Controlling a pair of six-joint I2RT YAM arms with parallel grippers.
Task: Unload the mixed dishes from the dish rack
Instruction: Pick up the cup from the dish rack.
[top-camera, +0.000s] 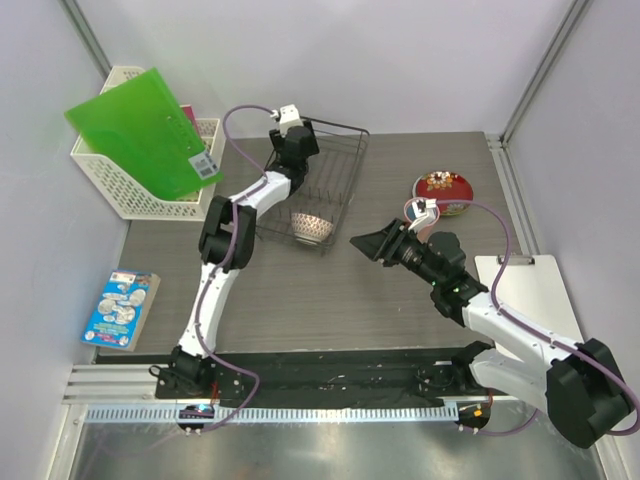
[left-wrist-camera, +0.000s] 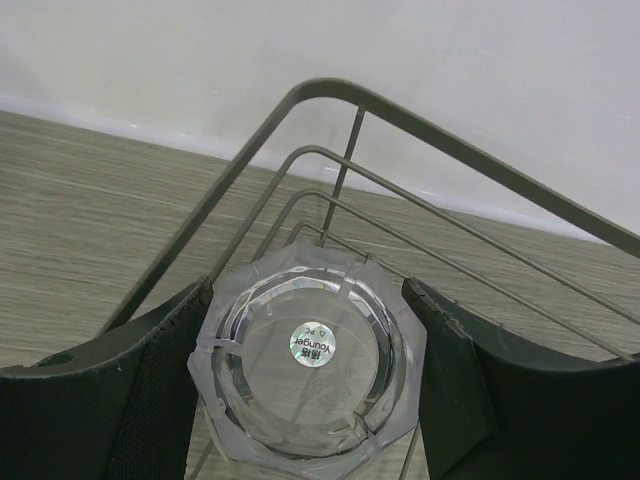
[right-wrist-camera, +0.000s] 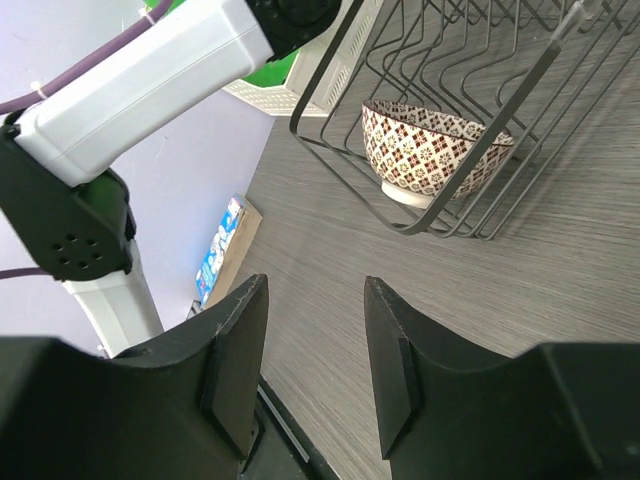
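Left wrist view: a clear, eight-sided glass dish with a round sticker at its centre is held over a corner of the thin black wire dish rack. The left gripper has its dark padded fingers pressed against two opposite facets. The right wrist and top external views show the white bowl's reddish lattice pattern, at the rack's near end on the wood-grain table. The right gripper hovers outside the rack, fingers parted on nothing.
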